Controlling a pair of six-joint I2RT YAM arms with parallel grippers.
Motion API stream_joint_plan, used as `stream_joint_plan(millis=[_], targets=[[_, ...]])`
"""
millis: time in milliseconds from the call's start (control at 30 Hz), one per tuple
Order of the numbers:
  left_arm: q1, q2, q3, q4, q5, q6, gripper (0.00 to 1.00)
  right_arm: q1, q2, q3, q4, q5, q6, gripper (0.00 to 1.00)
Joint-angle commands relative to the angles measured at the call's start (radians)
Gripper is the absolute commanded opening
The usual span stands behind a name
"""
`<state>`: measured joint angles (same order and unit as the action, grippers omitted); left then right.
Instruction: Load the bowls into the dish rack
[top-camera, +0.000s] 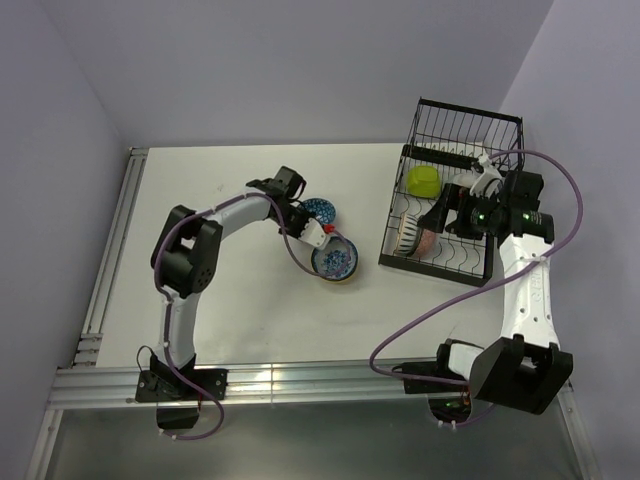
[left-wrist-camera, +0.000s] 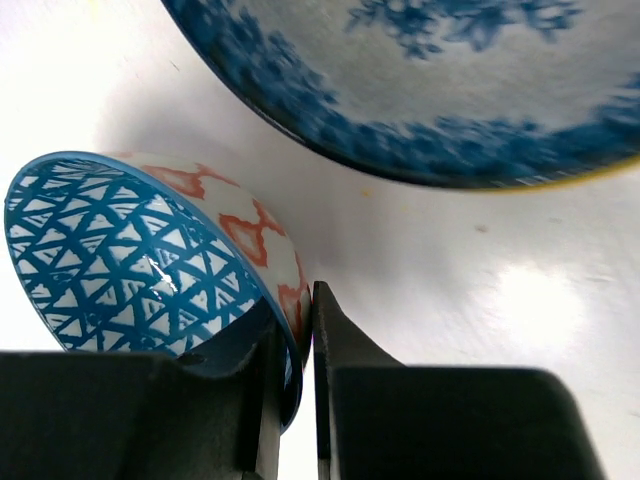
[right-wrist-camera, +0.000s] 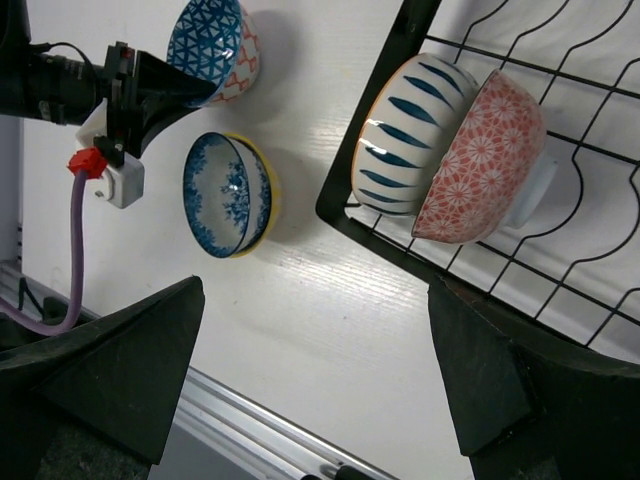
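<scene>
A small bowl (left-wrist-camera: 140, 260), blue triangle pattern inside and red-and-white outside, lies tipped on the table (top-camera: 322, 210). My left gripper (left-wrist-camera: 300, 320) is shut on its rim, one finger inside and one against the outer wall (top-camera: 313, 217). Beside it sits a blue floral bowl with a yellow outside (top-camera: 335, 262) (right-wrist-camera: 230, 195) (left-wrist-camera: 440, 90). The black wire dish rack (top-camera: 445, 262) (right-wrist-camera: 350, 225) holds a green bowl (top-camera: 423, 181), a blue-striped bowl (right-wrist-camera: 405, 130) and a pink floral bowl (right-wrist-camera: 480, 160) on edge. My right gripper (top-camera: 445, 205) (right-wrist-camera: 315, 290) hovers open over the rack's near corner, holding nothing.
The rack's taller basket section (top-camera: 470, 125) is at the far end by the back wall. An aluminium rail (top-camera: 300, 380) runs along the near table edge and another (top-camera: 115, 240) along the left edge. A purple cable (top-camera: 420, 325) loops from the right arm.
</scene>
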<state>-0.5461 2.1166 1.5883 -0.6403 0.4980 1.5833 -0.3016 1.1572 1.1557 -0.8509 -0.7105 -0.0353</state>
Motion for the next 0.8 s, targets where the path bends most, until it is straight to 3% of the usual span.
stream_joint_plan(millis=[0, 233, 533, 767], targets=[[0.024, -0.119, -0.036, -0.007, 0.014, -0.103, 0.00, -0.004, -0.045, -0.027, 0.099, -0.046, 0.067, 1.00], [0.048, -0.308, -0.165, 0.143, 0.016, -0.357, 0.00, -0.002, -0.063, -0.034, 0.113, -0.060, 0.094, 1.00], [0.011, -0.555, -0.318, 0.608, -0.098, -1.010, 0.00, -0.002, -0.080, -0.042, 0.130, -0.096, 0.178, 1.00], [-0.125, -0.638, -0.332, 0.738, -0.088, -1.210, 0.00, -0.004, -0.128, -0.047, 0.148, -0.113, 0.236, 1.00]])
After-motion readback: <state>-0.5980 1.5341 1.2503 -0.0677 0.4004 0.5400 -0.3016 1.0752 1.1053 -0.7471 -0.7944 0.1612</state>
